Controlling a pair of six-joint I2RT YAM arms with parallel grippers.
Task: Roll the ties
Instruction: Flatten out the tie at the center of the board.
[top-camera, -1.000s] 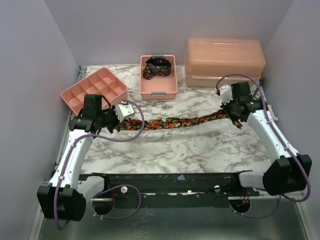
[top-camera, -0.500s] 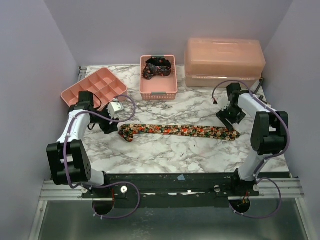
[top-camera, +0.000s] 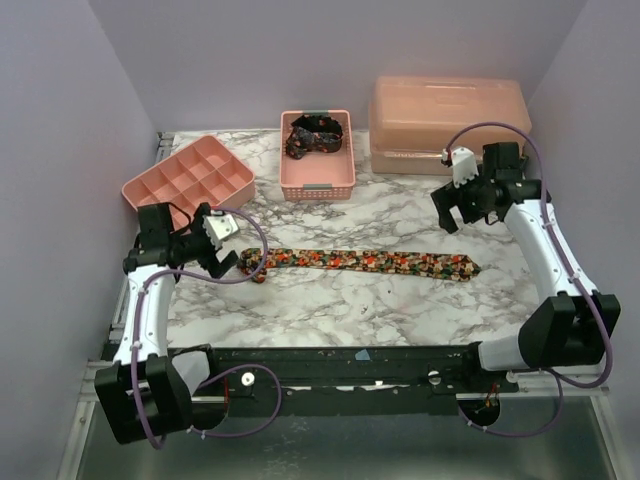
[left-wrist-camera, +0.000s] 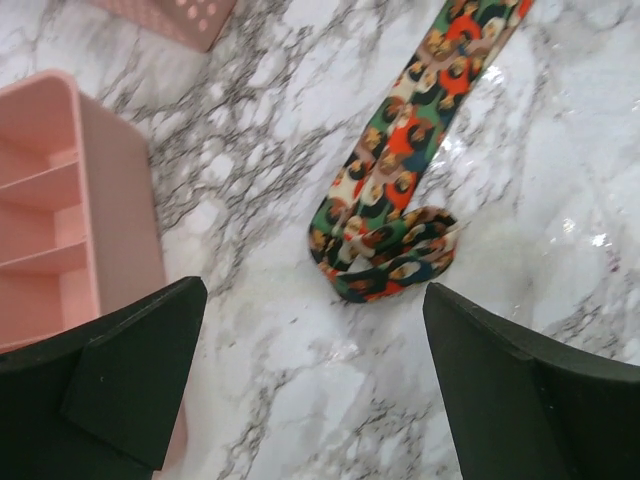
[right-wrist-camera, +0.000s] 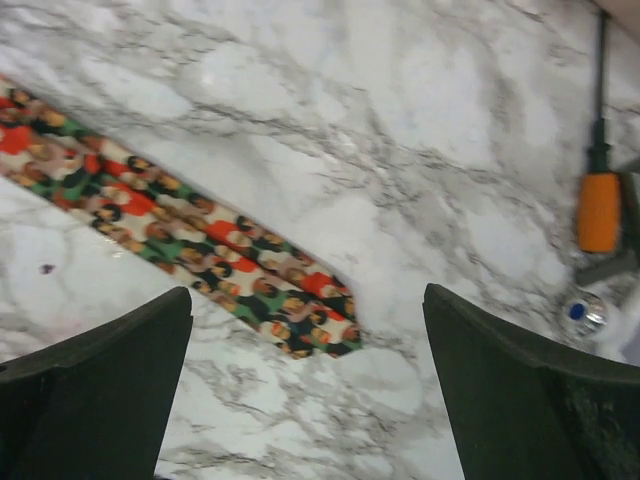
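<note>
**2 ties, 0 rolled**

Your printed tie (top-camera: 360, 262) lies flat and straight on the marble table (top-camera: 400, 310), probably laid out for rolling: curled end beside the left gripper (top-camera: 222, 245), pointed tip near the right gripper (top-camera: 450, 208). Both grippers' fingers stand spread, holding nothing. 1 darker tie (top-camera: 316, 135) seems bundled in the pink basket (top-camera: 317, 187). No legible writing.

Near of the flat tie (top-camera: 360, 262) lies open worktop (top-camera: 340, 310); beyond it stand a compartment tray (top-camera: 190, 172), basket (top-camera: 317, 187) and lidded box (top-camera: 448, 120).
</note>
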